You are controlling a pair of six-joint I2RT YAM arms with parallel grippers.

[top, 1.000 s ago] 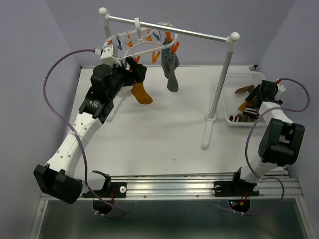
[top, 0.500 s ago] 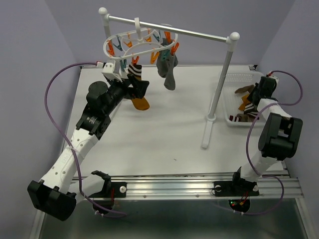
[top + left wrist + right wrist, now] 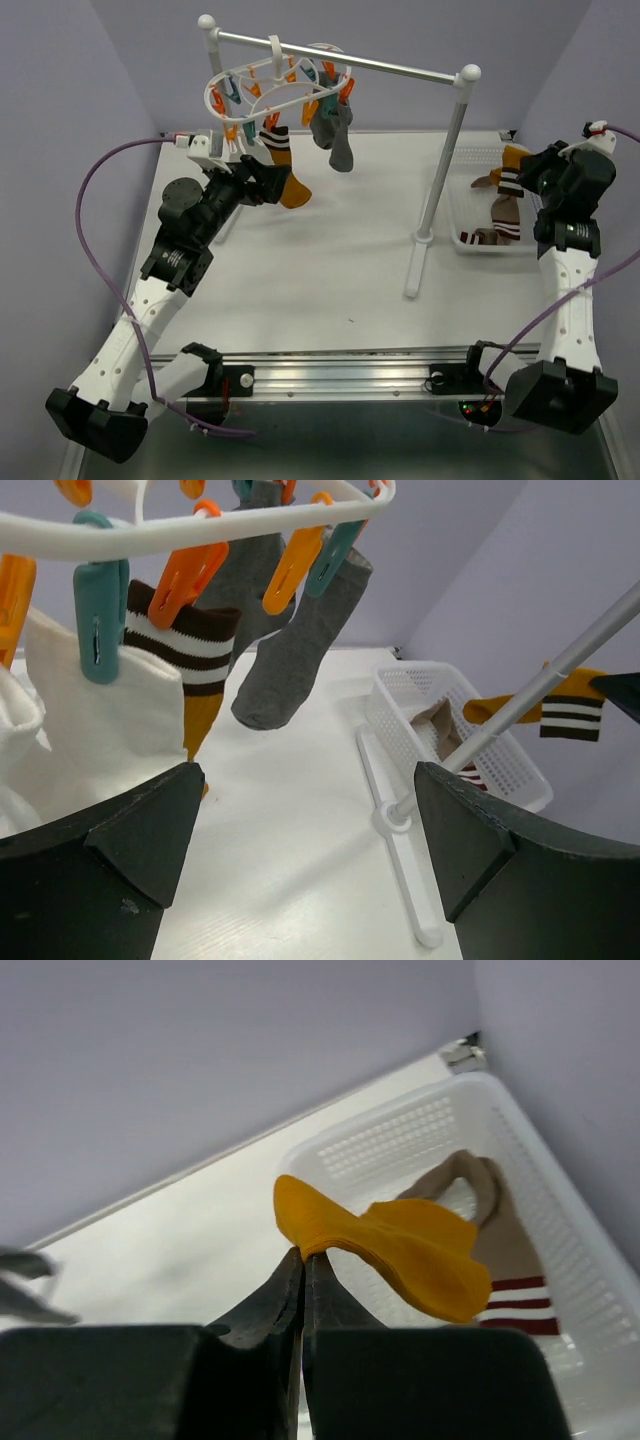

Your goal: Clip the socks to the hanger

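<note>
The white oval hanger (image 3: 280, 85) hangs from the rail by its hook, with orange and teal clips. Clipped to it are a grey sock (image 3: 335, 135), a mustard sock with a brown-striped cuff (image 3: 285, 180) and a white sock (image 3: 90, 720). My left gripper (image 3: 262, 182) is open just below the hanger's left side, and its fingers (image 3: 130, 830) are empty. My right gripper (image 3: 525, 175) is shut on another mustard striped sock (image 3: 400, 1245). That sock (image 3: 508, 195) hangs above the basket.
A white perforated basket (image 3: 480, 152) at the right edge holds a beige sock (image 3: 490, 1220) and a striped sock (image 3: 490, 237). The metal rail stand (image 3: 350, 60) has a right post (image 3: 440, 170) and a foot (image 3: 413, 270) between the hanger and the basket.
My right gripper has shut on the mustard striped sock and lifted it out of the basket. My left arm has drawn back a little, still open, and the hanger has swung slightly.
</note>
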